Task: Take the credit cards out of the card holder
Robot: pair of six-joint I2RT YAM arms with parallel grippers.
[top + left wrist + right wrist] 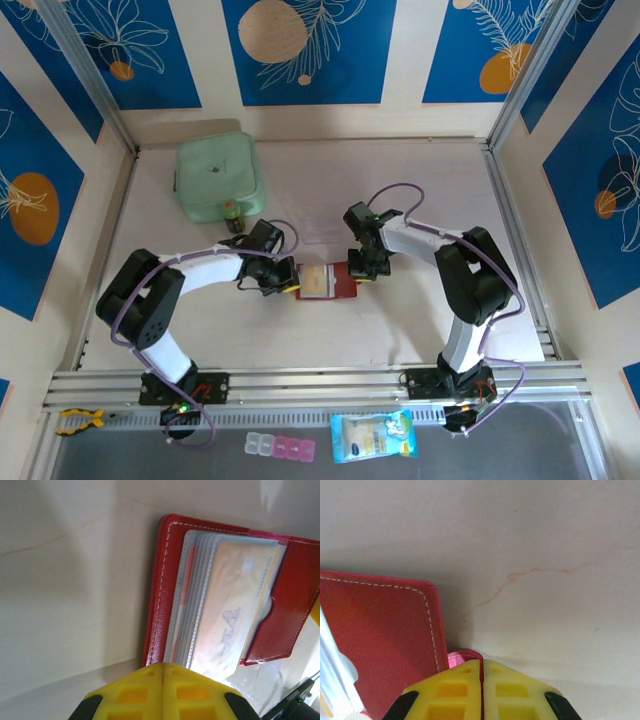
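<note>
The pale worktop stretches back to a wall of blue panels. On it the left arm and right arm both bend inward toward its middle. A pale green square container sits well behind the left arm, near the far left corner. Off the worktop at the near edge lie a light blue packet, a small strip of clear and pink compartments beside it, and a yellow clamp far to the left. The red card holder lies open and flat on the worktop between the two arms, its white-stitched border showing in the left wrist view. Inside it, a fan of greyish clear pockets is stacked, and the credit cards are still tucked in, the top cream one in a clear pocket. The left end effector is at the holder's left edge with its yellow fingers pressed together. Whether it pinches the edge cannot be told. The right end effector is at the holder's right edge, also clenched. The little pink-red snap tab sits right at its fingertips, but a grip on it cannot be confirmed.
</note>
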